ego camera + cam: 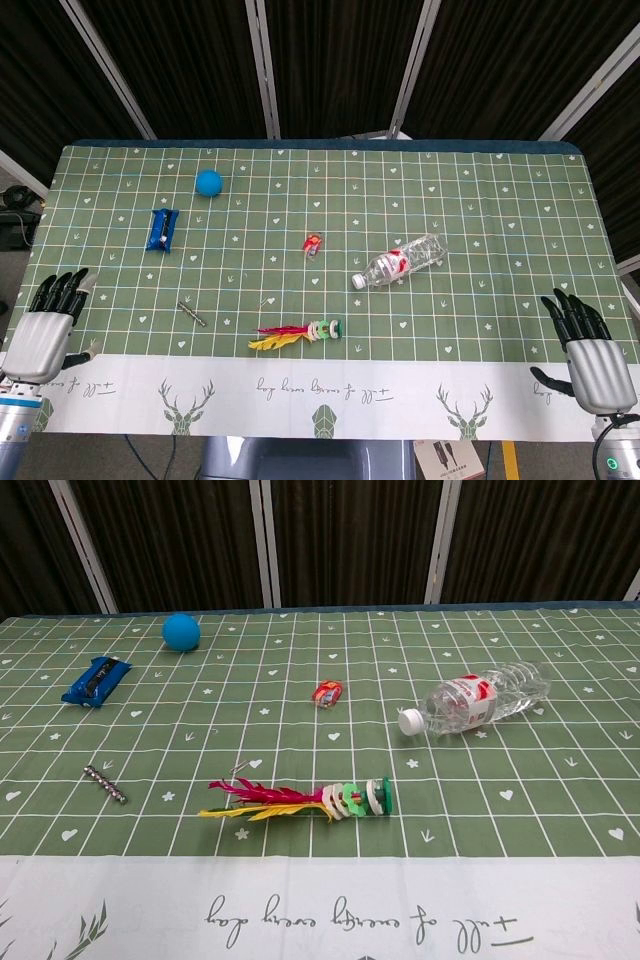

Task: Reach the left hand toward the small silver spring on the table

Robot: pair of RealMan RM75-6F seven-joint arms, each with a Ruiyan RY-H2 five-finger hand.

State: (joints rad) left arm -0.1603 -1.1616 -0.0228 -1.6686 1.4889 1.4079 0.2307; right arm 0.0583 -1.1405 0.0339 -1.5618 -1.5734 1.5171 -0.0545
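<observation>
The small silver spring [192, 314] lies on the green checked cloth left of centre, a thin beaded rod set at a slant; the chest view shows the spring [105, 784] at the left. My left hand [45, 328] hovers at the table's left front edge, fingers apart and empty, well to the left of the spring. My right hand [586, 352] stays at the right front edge, fingers spread and holding nothing. Neither hand appears in the chest view.
A feathered shuttlecock [300, 332] lies just right of the spring. A clear plastic bottle [400, 262] lies on its side right of centre. A small red item [313, 244], a blue packet [161, 228] and a blue ball [208, 182] sit farther back.
</observation>
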